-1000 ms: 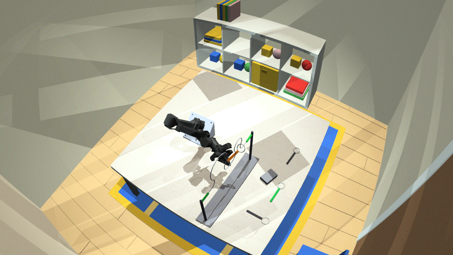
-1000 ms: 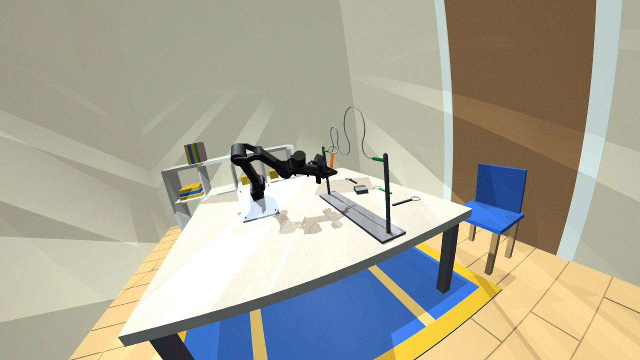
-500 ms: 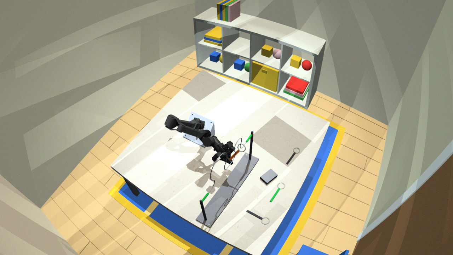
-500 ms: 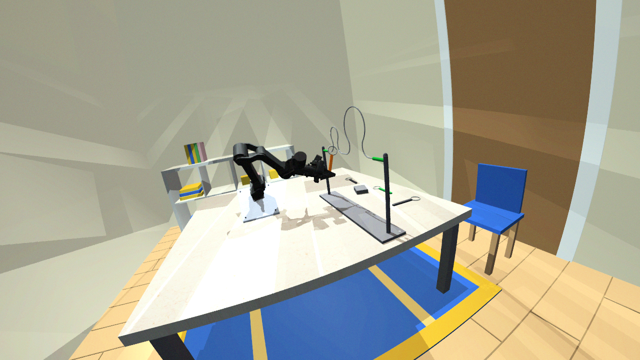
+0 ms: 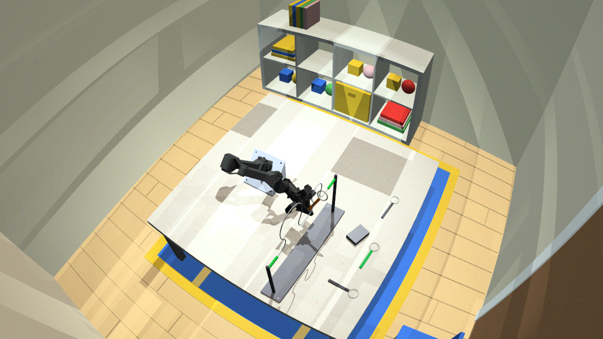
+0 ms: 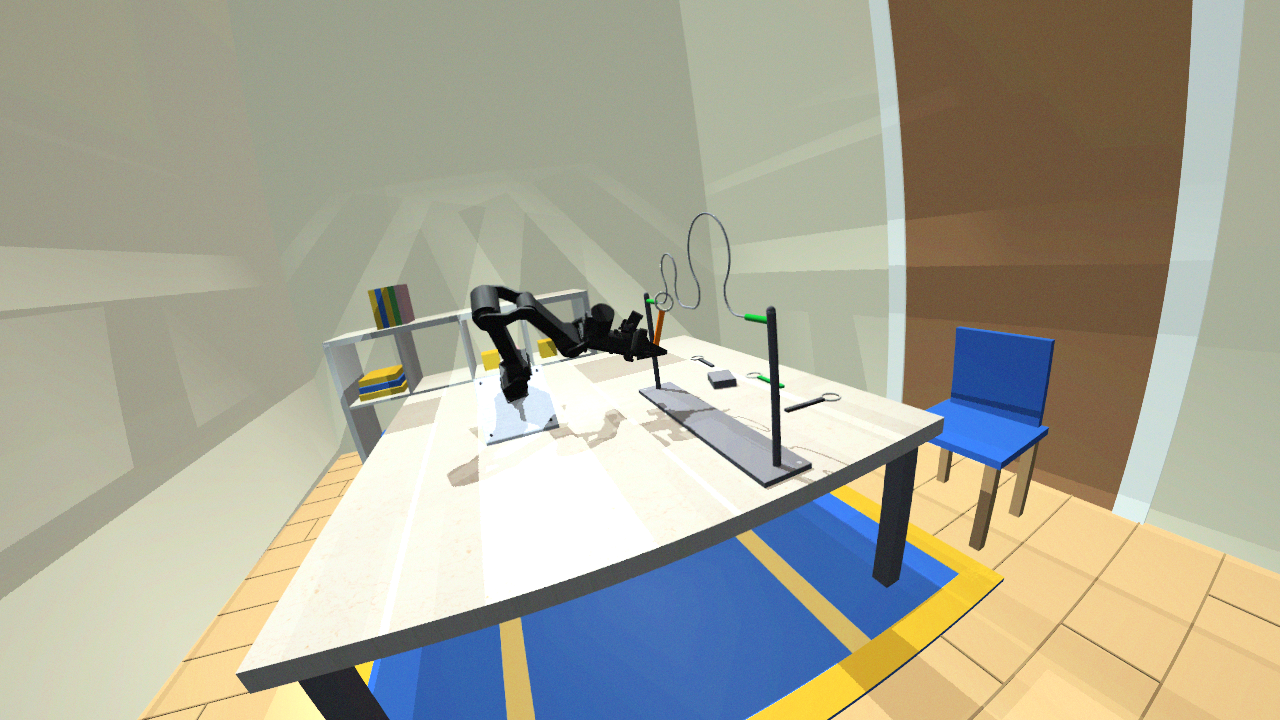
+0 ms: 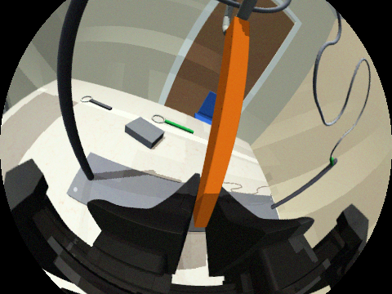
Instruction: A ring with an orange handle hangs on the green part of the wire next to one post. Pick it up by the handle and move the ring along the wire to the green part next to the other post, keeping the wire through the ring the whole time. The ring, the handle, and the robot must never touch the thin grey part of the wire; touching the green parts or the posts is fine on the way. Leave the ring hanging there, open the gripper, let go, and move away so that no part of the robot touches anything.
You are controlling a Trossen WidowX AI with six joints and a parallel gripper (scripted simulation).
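Observation:
My gripper (image 5: 311, 210) (image 6: 660, 351) (image 7: 202, 179) is shut on the lower end of the orange handle (image 5: 314, 203) (image 6: 659, 327) (image 7: 230, 102). The handle slants up to the ring (image 5: 326, 197) (image 7: 271, 10), which is beside the far green part (image 5: 331, 183) (image 6: 650, 300), on its wire side. The wire appears to pass through it; any contact cannot be told. The grey wire (image 5: 281, 227) (image 6: 689, 241) (image 7: 315, 77) curves through a small and a tall loop to the near green part (image 5: 273, 262) (image 6: 756, 317). The far post (image 5: 334, 193) (image 7: 64, 61) and near post (image 5: 270, 278) (image 6: 774, 385) stand upright.
The posts share a grey base (image 5: 290, 270) (image 6: 716, 438) (image 7: 131, 192). A dark block (image 5: 357, 234) (image 6: 721, 378) (image 7: 144, 131), a green-handled ring tool (image 5: 367, 258) (image 7: 180, 126) and two dark-handled ones lie beyond it. In the top view, wire curves pass close to the gripper.

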